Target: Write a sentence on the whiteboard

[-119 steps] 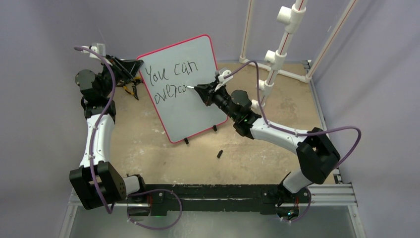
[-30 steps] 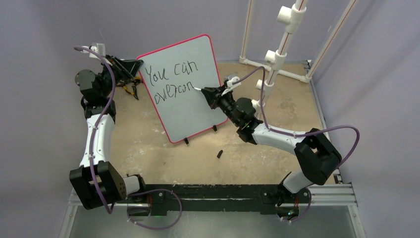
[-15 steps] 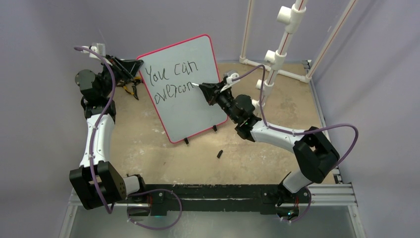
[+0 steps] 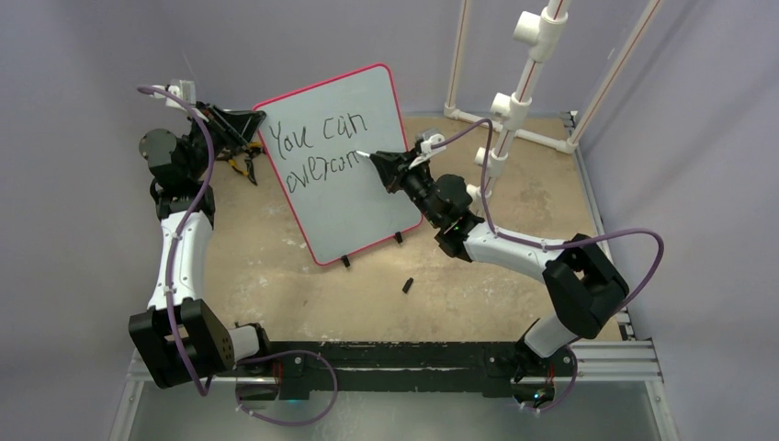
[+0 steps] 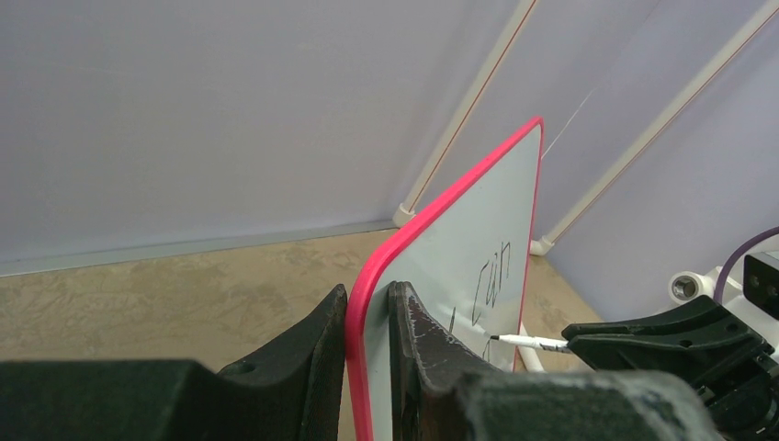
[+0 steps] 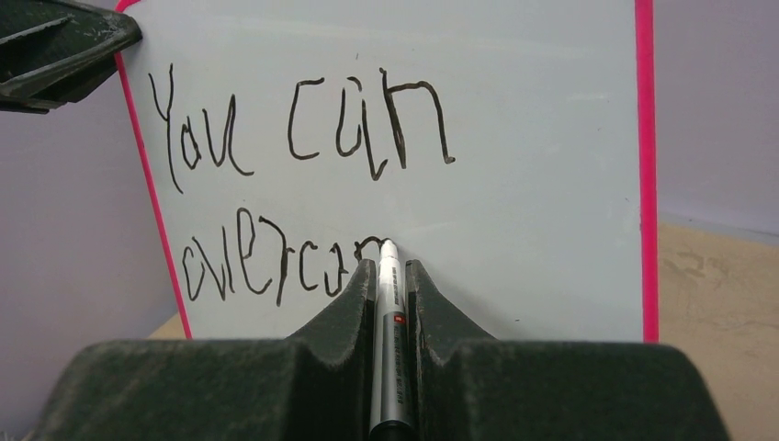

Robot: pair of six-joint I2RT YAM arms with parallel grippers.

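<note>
The whiteboard [image 4: 363, 197] stands upright on small black feet, white with a red-pink rim. The sentence [image 4: 317, 152] reads "You can" with "overcom" below it; it also shows in the right wrist view [image 6: 303, 133]. My left gripper [image 4: 250, 124] is shut on the whiteboard's upper left edge [image 5: 367, 294], one finger on each face. My right gripper [image 4: 379, 163] is shut on a silver-white marker [image 6: 389, 312]. The marker's tip [image 6: 387, 244] touches the board at the end of the second line [image 4: 361, 154].
A small black marker cap [image 4: 406, 286] lies on the tan tabletop in front of the board. White PVC pipes [image 4: 514, 101] stand at the back right. Purple walls close in the back and sides.
Over four seconds the second line has grown to the right by more strokes. My right gripper has moved rightwards along the line, then a little up. The left arm has not moved.
</note>
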